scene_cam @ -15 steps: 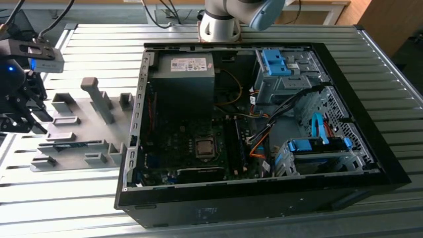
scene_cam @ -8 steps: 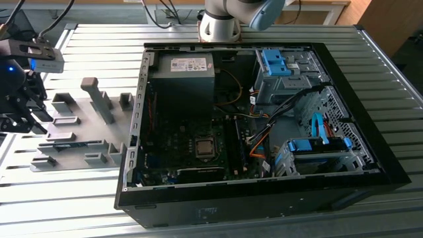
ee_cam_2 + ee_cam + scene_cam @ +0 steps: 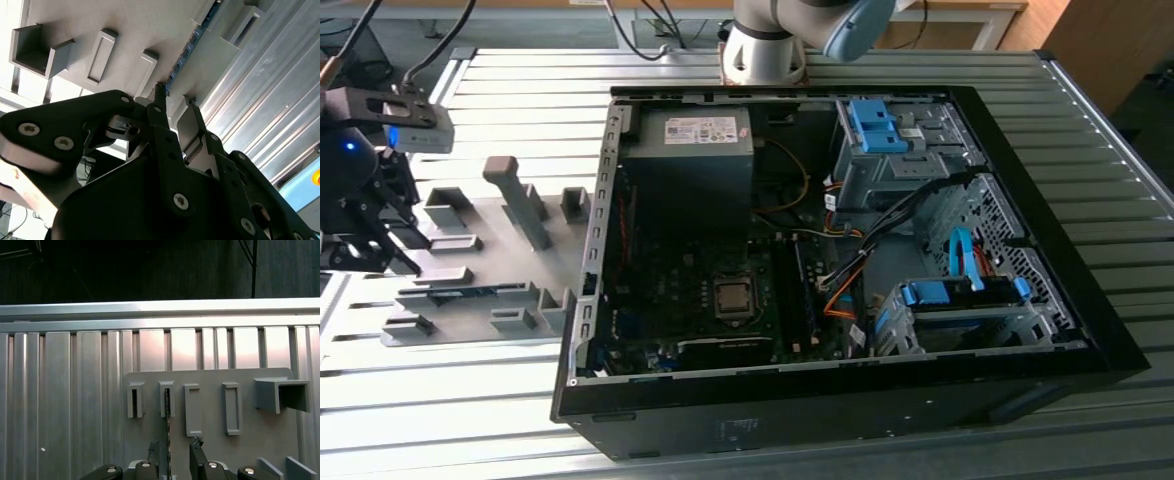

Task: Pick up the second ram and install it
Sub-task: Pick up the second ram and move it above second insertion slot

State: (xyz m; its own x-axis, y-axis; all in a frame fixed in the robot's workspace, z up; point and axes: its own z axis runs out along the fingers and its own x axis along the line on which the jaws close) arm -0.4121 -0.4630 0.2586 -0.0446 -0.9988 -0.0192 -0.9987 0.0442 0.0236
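Hovering over grey holder plate (image 3: 215, 445) on ribbed surface (image 3: 60, 405), pincer (image 3: 174, 452) has fingers apart, nothing clamped. The second ram (image 3: 168, 425) stands on edge in its slots right under it, long axis running thru the gap btwn fingers, nearer one finger.

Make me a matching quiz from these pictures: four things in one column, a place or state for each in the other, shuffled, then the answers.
Things
1. second ram
2. gripper
3. computer case
4. holder plate

Places or states
A. grey, lying on the table, at the exterior view's left of the case
B. open, one finger on each side of the ram
C. standing on edge in the holder's slots
D. side panel off, motherboard showing

Pairs: 1-C, 2-B, 3-D, 4-A
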